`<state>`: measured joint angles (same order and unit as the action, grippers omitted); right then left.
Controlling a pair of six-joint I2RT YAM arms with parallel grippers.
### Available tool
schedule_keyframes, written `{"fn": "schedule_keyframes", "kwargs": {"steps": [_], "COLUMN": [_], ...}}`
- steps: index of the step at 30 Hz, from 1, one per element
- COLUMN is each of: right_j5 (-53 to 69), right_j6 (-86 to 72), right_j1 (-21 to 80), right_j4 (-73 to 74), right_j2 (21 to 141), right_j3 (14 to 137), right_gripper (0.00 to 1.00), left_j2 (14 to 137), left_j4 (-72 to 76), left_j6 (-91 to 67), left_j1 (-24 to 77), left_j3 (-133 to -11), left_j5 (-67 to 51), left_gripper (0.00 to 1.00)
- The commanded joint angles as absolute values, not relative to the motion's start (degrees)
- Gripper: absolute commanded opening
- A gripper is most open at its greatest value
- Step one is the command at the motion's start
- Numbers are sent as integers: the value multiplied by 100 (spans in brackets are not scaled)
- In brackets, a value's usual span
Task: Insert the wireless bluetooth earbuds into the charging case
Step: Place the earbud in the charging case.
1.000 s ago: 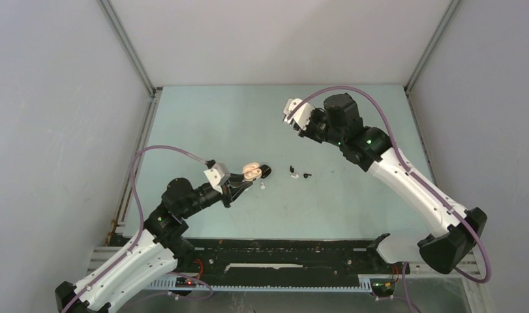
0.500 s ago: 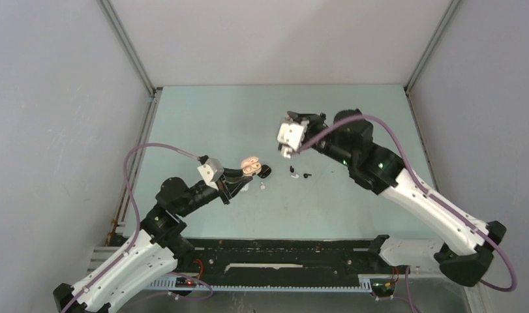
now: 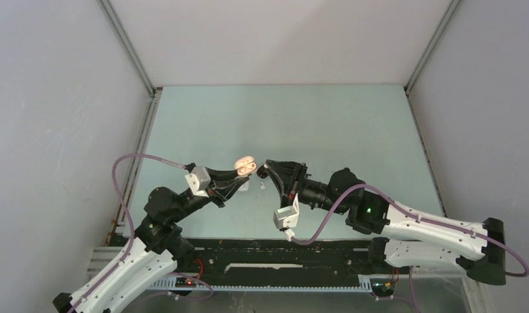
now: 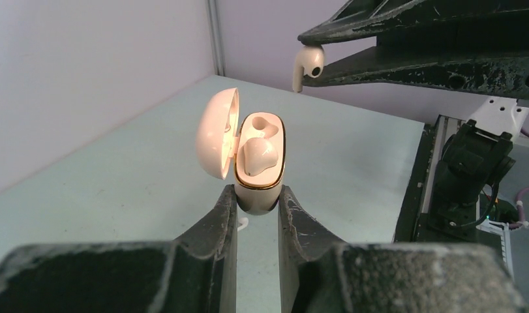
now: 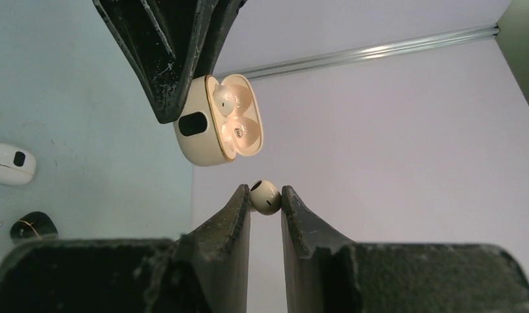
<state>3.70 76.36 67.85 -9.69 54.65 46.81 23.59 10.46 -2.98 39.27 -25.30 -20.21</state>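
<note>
left tool [image 4: 256,199]: clamped on lower body of beige case [image 4: 260,156], lid open, raised above table [image 3: 353,124]. right tool [image 5: 266,202]: pinched narrow on beige earbud [image 4: 308,63], close to case mouth, not touching. step: likely bringing earbud to case. next: stem lined up with the slot that looks free, slow push in, release only once seated.
</note>
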Motion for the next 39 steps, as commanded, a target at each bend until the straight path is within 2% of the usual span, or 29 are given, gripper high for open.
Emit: {"fn": "schedule_keyframes", "kwargs": {"steps": [1, 9, 16, 26, 39], "right_j5": [430, 580, 522, 355, 268], "right_j6": [7952, 7592, 6681, 5745, 6005], "right_j1": [6834, 6946, 6969, 6974, 6965], "right_j4": [-2122, -2464, -2850, -2732, -2321], "right_j2": [5524, 5670, 5801, 5969, 6156], "right_j3": [4676, 4676, 4683, 4875, 4913], "right_gripper": [0, 0, 0, 0, 0], "left_j2": [2325, 2356, 2338, 2338, 2348], "left_j4": [1270, 1204, 1250, 1228, 1186], "left_j6": [-184, -114, -114, -82, -44], "left_j1": [3945, 3947, 3946, 3946, 3946], "left_j3": [-2486, -2483, -2461, -2453, -2467], "left_j5": [-2156, -2140, -2204, -2213, -2239], "left_gripper": [0, 0, 0, 0, 0]}}
